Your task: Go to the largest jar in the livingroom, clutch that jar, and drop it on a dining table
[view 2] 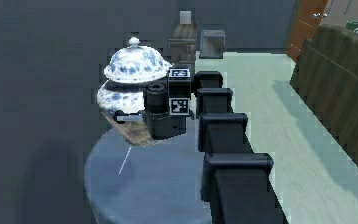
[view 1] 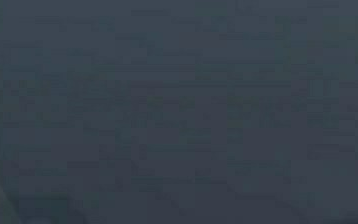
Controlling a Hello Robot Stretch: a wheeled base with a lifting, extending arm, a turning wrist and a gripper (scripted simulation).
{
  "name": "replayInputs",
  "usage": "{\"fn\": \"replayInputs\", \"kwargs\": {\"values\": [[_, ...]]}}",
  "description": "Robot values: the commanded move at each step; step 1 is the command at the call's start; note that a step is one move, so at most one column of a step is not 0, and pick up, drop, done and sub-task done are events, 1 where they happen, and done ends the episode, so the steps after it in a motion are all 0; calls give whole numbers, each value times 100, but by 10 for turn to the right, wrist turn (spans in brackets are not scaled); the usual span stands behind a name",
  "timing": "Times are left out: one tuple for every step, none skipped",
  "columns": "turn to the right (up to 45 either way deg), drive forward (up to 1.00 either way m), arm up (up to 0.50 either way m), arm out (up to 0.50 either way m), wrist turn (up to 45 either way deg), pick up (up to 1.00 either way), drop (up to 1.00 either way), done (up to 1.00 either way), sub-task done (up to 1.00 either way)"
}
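The arm (view 2: 237,185) rises from the bottom edge; its gripper (view 2: 145,120) sits at the jar (view 2: 135,80), centre-left, by a round table (view 2: 147,195). Jaws: cannot tell. Likely the clutching step; next needs a clean lift.

Dark wall (view 1: 177,100) close ahead, open floor (view 2: 272,100) beside round table (view 2: 137,190)

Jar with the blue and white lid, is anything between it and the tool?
Nothing visible stands between them. In the arm side view the jar is right at the far end of the tool, with a round table lower in the picture. I cannot tell whether the tool holds it.
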Motion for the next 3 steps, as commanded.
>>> {"fn": "replayInputs", "kwargs": {"values": [[0,0,0,20,0,0,0,0,0],[0,0,0,0,210,0,0,0,0],[0,0,-30,0,0,0,0,0,0]]}}
